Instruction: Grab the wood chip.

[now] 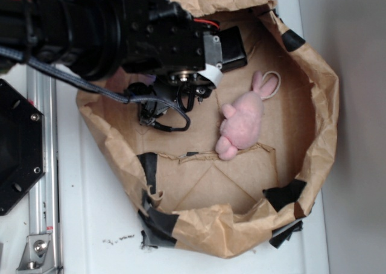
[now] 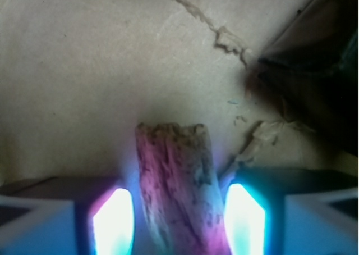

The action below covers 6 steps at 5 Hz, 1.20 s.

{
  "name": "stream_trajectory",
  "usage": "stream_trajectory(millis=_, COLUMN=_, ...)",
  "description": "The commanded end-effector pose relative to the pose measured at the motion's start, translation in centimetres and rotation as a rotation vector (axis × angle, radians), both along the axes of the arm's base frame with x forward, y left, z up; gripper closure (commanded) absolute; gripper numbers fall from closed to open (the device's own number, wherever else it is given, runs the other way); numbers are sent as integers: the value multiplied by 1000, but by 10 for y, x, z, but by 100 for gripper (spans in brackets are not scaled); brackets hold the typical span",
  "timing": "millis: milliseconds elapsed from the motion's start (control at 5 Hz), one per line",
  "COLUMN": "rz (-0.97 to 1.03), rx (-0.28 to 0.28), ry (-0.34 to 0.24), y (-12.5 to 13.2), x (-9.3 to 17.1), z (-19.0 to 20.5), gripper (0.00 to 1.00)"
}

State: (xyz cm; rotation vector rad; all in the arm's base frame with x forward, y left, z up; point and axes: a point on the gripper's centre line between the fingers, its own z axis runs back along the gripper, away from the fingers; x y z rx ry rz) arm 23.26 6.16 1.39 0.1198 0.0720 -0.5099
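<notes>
My arm reaches in from the upper left and hangs low over the left half of a crumpled brown paper liner, taped with black patches at several corners and sitting on a white table. From the exterior view my gripper is mostly hidden under the wrist block and a loop of cable, so its opening cannot be read there.

Wrist view: the wood chip lies on the paper floor directly between my two fingers — rough, grooved, its ragged far end pointing away from the camera. The fingers glow blue-white on their inner faces, one on each side of the chip. A thin gap shows on either side, narrower at the right; I cannot tell whether either pad touches it. Jaws are narrow, bracketing the chip but not visibly clamped on it.

A torn seam in the paper runs diagonally across the upper right of the wrist view.

Pink plush rabbit lies on the liner floor to the right of my gripper — well apart from it, ears toward the upper right.
</notes>
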Motion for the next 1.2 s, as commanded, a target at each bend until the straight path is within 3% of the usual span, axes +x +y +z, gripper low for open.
stream_trajectory(millis=0, rz=55, rx=-20, ry=-43, y=4, x=2, z=7, gripper=100)
stream_trajectory(millis=200, rz=72, rx=-14, ry=-50, y=2, x=2, z=12, gripper=100)
stream_trajectory(millis=400, rz=126, rx=-79, ry=-164, y=-18, x=1, z=62, gripper=100)
stream_trajectory(millis=600, rz=354, rx=-69, ry=-257, y=-40, x=-9, z=112, gripper=100)
stream_trajectory(millis=800, rz=480, rx=-111, ry=-296, y=-47, x=-12, z=163, gripper=100)
stream_trajectory(millis=1000, rz=500, rx=-196, ry=-263, y=-42, x=-9, z=198, gripper=100)
